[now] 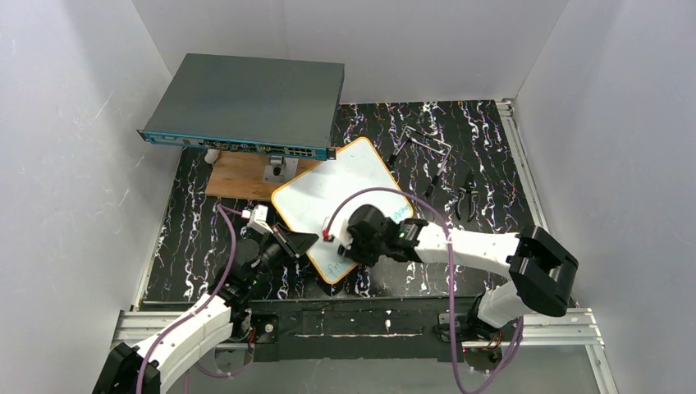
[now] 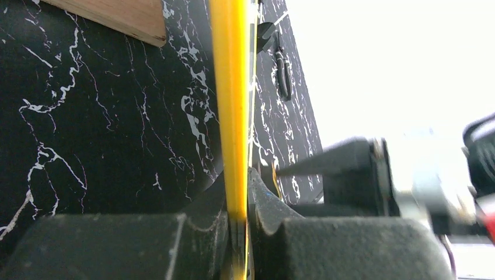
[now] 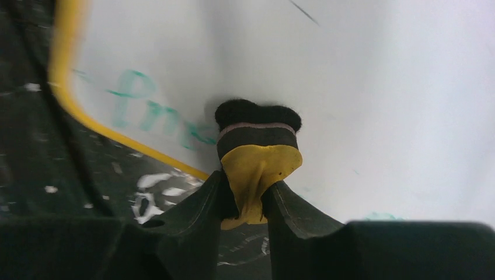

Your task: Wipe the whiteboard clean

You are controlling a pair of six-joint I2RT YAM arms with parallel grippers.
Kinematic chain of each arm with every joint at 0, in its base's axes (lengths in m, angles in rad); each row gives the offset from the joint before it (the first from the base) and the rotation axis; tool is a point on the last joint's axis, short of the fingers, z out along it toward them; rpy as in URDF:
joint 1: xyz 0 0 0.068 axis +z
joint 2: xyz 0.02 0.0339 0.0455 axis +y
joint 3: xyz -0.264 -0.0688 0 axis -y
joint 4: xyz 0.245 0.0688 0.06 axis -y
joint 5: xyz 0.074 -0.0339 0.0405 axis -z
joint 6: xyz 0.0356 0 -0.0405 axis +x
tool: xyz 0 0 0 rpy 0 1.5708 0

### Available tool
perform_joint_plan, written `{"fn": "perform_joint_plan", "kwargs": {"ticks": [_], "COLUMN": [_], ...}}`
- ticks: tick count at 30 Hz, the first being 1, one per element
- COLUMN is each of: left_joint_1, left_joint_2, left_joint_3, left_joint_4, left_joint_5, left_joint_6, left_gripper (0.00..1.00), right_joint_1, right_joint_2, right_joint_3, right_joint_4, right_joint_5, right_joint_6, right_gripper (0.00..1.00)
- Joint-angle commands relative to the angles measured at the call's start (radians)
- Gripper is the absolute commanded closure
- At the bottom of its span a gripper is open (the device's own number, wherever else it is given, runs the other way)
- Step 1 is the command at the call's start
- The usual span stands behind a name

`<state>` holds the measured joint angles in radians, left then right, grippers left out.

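Note:
The whiteboard, white with a yellow-orange frame, lies tilted on the black marbled table. Green handwriting remains near its front corner, and another trace shows by the right edge. My left gripper is shut on the board's left edge; in the left wrist view the yellow frame runs straight between its jaws. My right gripper is shut on a small eraser with a yellow back and black felt. The felt presses on the white surface just right of the writing.
A large dark-grey flat box is held up at the back left by a metal stand, above a brown wooden board. Small metal tools and a black item lie right of the whiteboard. White walls enclose the table on three sides.

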<state>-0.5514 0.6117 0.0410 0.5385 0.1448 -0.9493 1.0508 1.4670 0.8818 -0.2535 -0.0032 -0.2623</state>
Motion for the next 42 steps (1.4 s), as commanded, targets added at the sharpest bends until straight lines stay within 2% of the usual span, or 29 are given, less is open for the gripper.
{"fn": "perform_joint_plan", "kwargs": {"ticks": [1,8,12,18,23,28,33,37,42], "left_joint_1": [-0.004,-0.004,-0.004,-0.004,-0.004,-0.004,-0.004,-0.004,-0.004], "left_joint_2": [0.014,0.015,-0.01,-0.02,-0.015,0.015,0.033,0.018,0.01], "left_joint_3": [-0.01,-0.013,-0.011,-0.018,-0.02,-0.018,-0.018,-0.019,-0.029], "left_joint_4": [0.008,0.004,-0.021,-0.015,-0.006,0.016,0.034,0.018,0.022], "left_joint_5": [-0.066,-0.086,-0.086,-0.079,-0.086,-0.093,-0.091,-0.087,-0.074], "left_joint_6": [-0.005,-0.037,-0.038,-0.042,-0.058,-0.067,-0.075,-0.068,-0.057], "left_gripper": [1.0,1.0,1.0,1.0,1.0,1.0,1.0,1.0,1.0], "right_joint_1": [0.13,0.268,0.243,0.127,0.115,0.267,0.363,0.352,0.261], "right_joint_2": [0.037,0.1,0.081,0.037,0.028,0.034,0.086,0.092,0.019], "right_joint_3": [0.103,0.125,0.071,0.012,0.011,0.04,0.088,0.069,0.034], "right_joint_4": [0.001,0.011,0.019,0.006,-0.011,-0.011,-0.045,-0.029,-0.039], "right_joint_5": [-0.022,0.092,0.135,0.196,0.114,0.044,0.036,0.097,0.086], "right_joint_6": [0.003,-0.031,-0.019,0.029,0.044,0.0,-0.01,-0.019,-0.018], "right_gripper": [0.99,0.99,0.99,0.99,0.99,0.99,0.99,0.99,0.99]}}
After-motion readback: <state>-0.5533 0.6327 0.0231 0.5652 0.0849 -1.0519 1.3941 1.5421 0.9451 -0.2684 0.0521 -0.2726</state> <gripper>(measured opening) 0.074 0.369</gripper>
